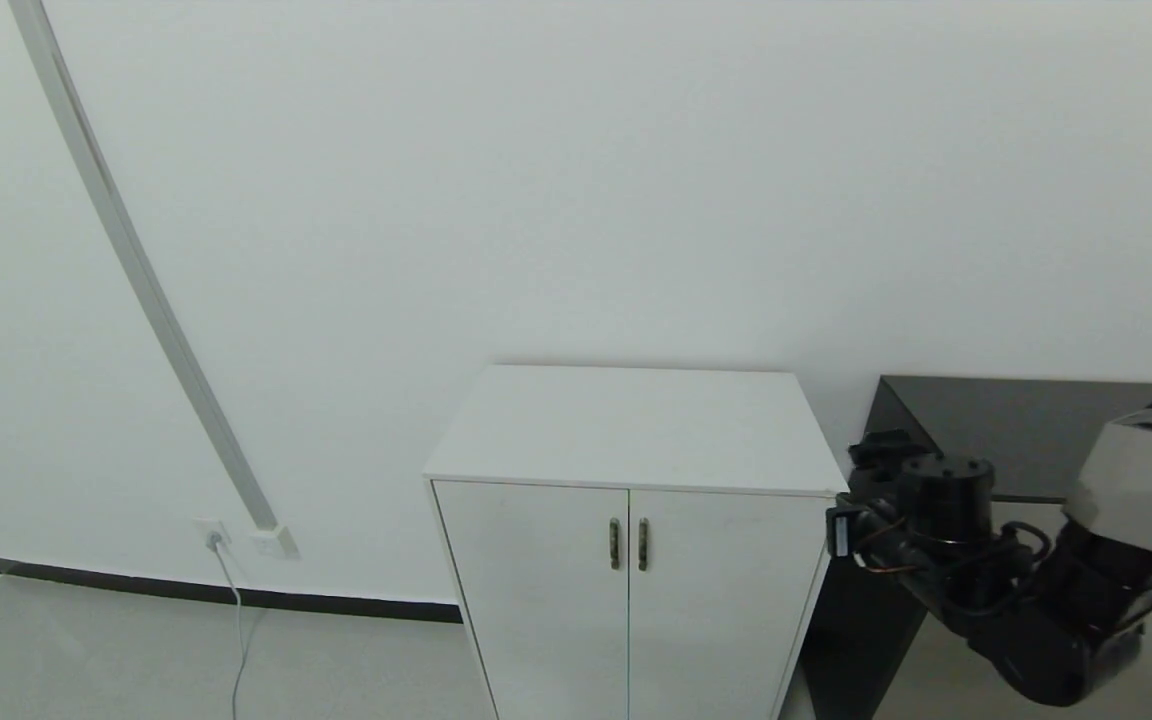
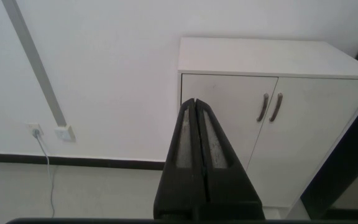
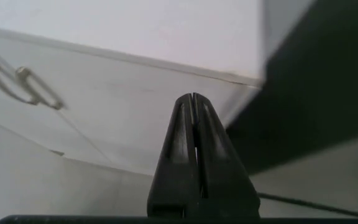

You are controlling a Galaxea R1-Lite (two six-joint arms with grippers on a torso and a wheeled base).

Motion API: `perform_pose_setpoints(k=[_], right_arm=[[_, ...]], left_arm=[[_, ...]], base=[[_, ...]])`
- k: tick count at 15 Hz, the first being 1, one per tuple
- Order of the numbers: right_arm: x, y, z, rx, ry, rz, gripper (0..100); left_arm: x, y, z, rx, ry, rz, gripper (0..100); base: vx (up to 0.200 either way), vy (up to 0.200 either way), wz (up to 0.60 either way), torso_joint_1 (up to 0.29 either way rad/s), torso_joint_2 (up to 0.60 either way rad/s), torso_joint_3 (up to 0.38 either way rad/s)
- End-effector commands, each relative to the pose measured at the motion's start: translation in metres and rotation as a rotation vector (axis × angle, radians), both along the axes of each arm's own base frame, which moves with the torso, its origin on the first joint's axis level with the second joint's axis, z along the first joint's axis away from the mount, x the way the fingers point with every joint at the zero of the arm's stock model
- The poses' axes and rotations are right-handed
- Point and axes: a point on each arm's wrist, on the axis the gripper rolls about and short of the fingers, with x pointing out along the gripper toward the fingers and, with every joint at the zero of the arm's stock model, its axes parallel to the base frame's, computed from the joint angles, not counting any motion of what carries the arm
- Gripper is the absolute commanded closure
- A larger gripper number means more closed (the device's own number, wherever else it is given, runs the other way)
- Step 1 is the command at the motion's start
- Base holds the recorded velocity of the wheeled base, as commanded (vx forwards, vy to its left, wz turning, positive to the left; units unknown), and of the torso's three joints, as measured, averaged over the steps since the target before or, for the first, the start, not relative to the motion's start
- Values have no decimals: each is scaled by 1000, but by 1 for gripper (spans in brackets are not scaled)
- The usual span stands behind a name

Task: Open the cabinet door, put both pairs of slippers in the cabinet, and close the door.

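White cabinet (image 1: 626, 430) against the wall (image 1: 536, 200), with a flat plain top. Ahead of the left gripper (image 2: 195, 102), well apart from it; near the right gripper (image 3: 192, 96), on that gripper's left side. Both grippers pressed together, holding nothing. Two doors (image 1: 536, 590), both closed. Two little handles (image 1: 615, 543), side by side in the middle.

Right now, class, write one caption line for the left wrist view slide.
Shut left gripper points toward the closed white cabinet, paired handles at its centre seam.
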Motion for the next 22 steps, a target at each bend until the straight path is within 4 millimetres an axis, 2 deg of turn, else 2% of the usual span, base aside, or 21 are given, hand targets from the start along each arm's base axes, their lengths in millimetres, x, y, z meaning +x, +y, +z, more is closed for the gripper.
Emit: perform_pose_setpoints(k=[1, 2, 3, 5, 7, 9, 11, 12, 13, 15, 18, 22], right_arm=[[-38, -53, 40, 8, -56, -132, 100], [-44, -60, 43, 7, -58, -151, 100], [-60, -80, 49, 6, -64, -213, 100], [-89, -106, 55, 11, -65, -289, 100], [-116, -124, 60, 28, -76, -300, 100], [-132, -130, 62, 24, -86, -305, 100], [-154, -130, 67, 29, -121, -297, 100], [-154, -130, 67, 29, -123, -297, 100], [-167, -128, 73, 19, -167, -291, 100], [-176, -128, 78, 18, -186, -294, 100], [-208, -123, 80, 30, -157, -250, 100], [-239, -119, 76, 49, -114, -186, 100]], left_arm=[[0, 0, 0, 0, 2, 0, 100], [0, 0, 0, 0, 2, 0, 100], [0, 0, 0, 0, 0, 0, 100], [0, 0, 0, 0, 0, 0, 100], [0, 0, 0, 0, 0, 0, 100], [0, 0, 0, 0, 0, 0, 100], [0, 0, 0, -2, 2, 0, 100], [0, 0, 0, -2, 0, 0, 100], [0, 0, 0, -2, 3, 0, 100], [0, 0, 0, -2, 3, 0, 100], [0, 0, 0, -2, 2, 0, 100], [0, 0, 0, -2, 0, 0, 100]], base=[[0, 0, 0, 0, 0, 0], [0, 0, 0, 0, 0, 0], [0, 0, 0, 0, 0, 0], [0, 0, 0, 0, 0, 0], [0, 0, 0, 0, 0, 0], [0, 0, 0, 0, 0, 0], [0, 0, 0, 0, 0, 0], [0, 0, 0, 0, 0, 0], [0, 0, 0, 0, 0, 0], [0, 0, 0, 0, 0, 0], [0, 0, 0, 0, 0, 0], [0, 0, 0, 0, 0, 0]])
